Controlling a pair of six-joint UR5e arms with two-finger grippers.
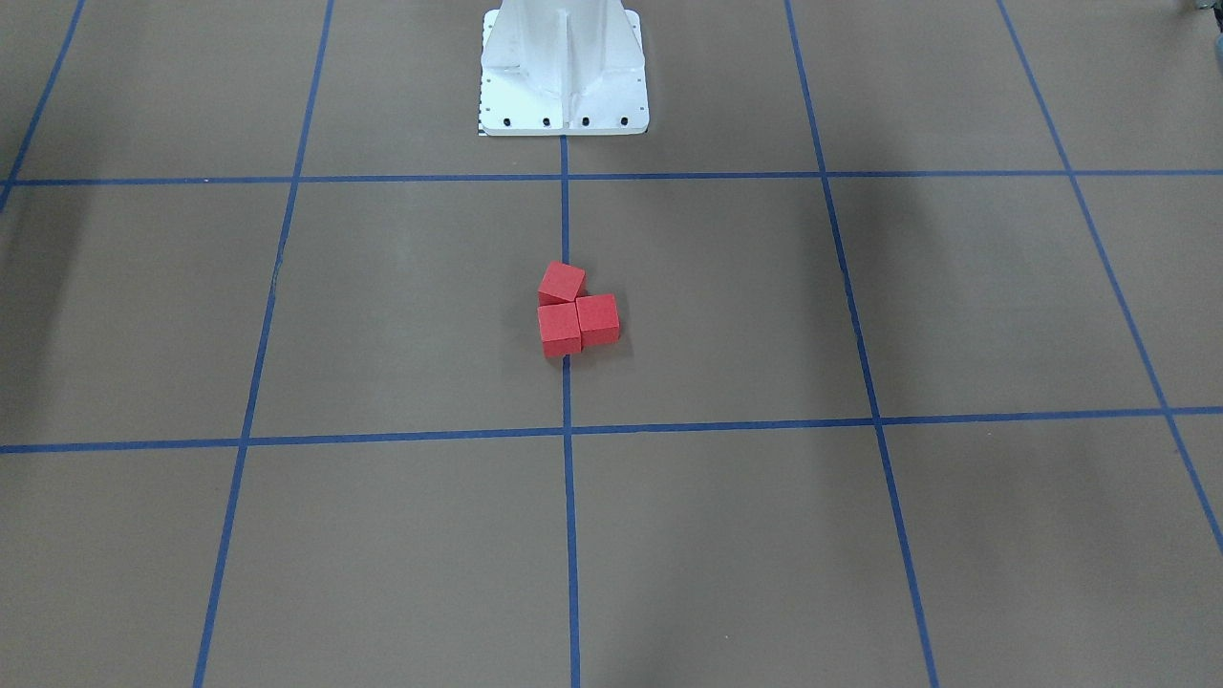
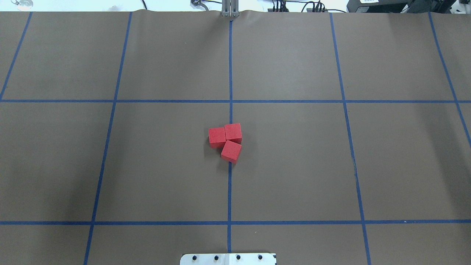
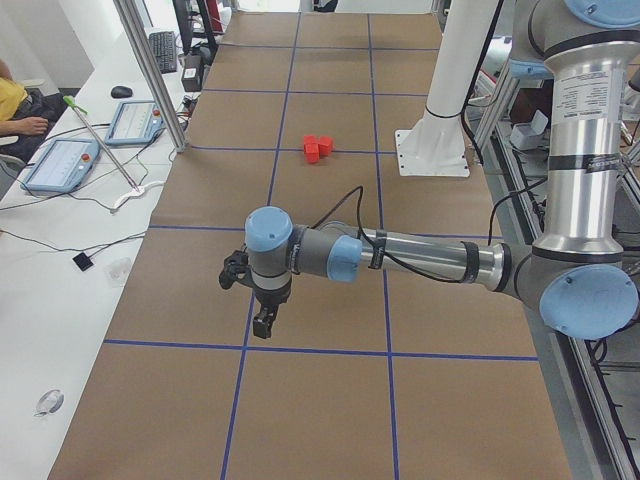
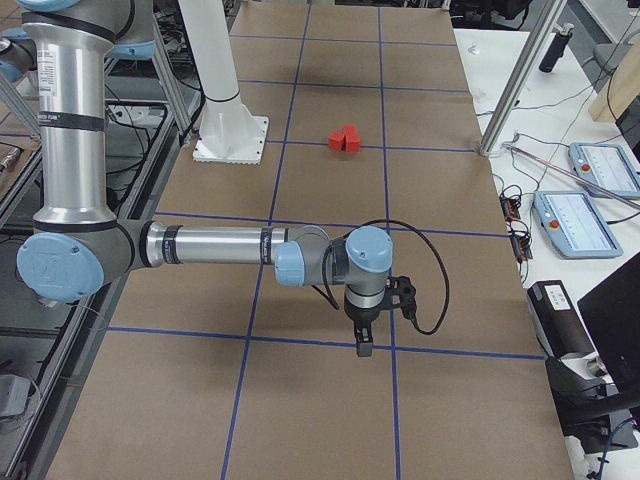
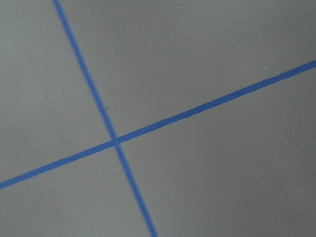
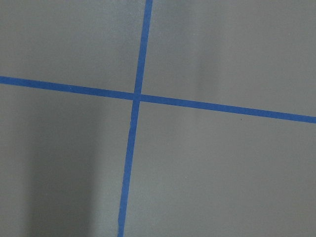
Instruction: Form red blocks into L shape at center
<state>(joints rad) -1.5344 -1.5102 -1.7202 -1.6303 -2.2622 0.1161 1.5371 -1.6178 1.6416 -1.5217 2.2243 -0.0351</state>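
Note:
Three red blocks touch in a rough L on the blue centre line (image 2: 229, 184) of the brown centre surface. In the overhead view one block (image 2: 217, 136) sits left of a second (image 2: 233, 132), and a third (image 2: 231, 151), turned slightly, sits nearer the robot. They also show in the front view (image 1: 576, 311), the left side view (image 3: 318, 148) and the right side view (image 4: 345, 139). My left gripper (image 3: 262, 325) hangs over the table's left end, far from the blocks. My right gripper (image 4: 363, 345) hangs over the right end. I cannot tell whether either is open or shut.
The white robot base (image 1: 564, 72) stands behind the blocks. Both wrist views show only brown surface and crossing blue tape (image 5: 114, 141) (image 6: 137, 96). Operator desks with pendants (image 3: 60, 160) (image 4: 580, 215) border the table's far side.

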